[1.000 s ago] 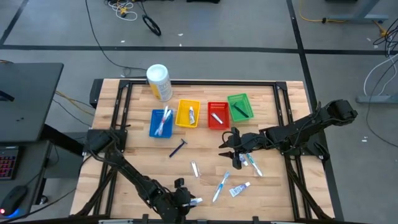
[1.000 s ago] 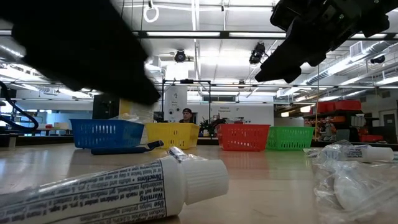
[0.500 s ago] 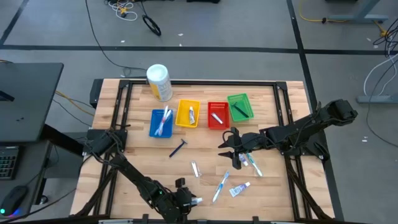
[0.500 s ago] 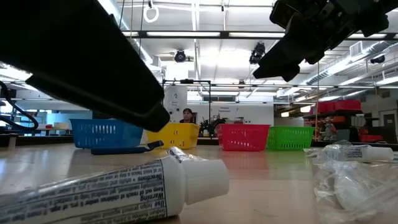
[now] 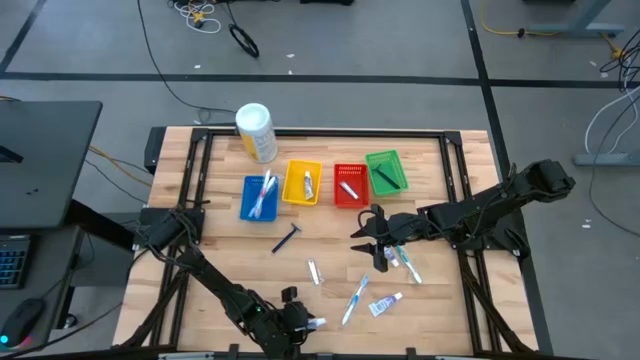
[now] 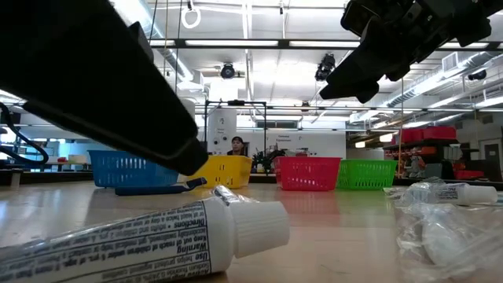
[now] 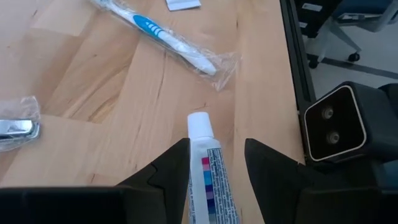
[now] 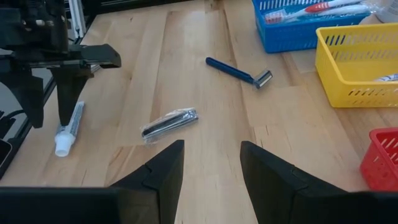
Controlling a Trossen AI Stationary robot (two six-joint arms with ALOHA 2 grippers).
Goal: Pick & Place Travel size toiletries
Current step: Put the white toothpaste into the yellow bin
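Straddling a small white toothpaste tube with a white cap and blue-and-pink print (image 7: 204,168), the left end effector (image 7: 214,165) stands parted at the near edge of the wooden surface (image 7: 93,74), one finger either side, nothing gripped yet. The tube lies flat; its long axis runs lengthwise along the gap between the fingers, cap pointing away from the wrist. The left arm is clearly nearer. The right end effector (image 5: 368,230) hovers open and empty mid-surface, beside loose wrapped items.
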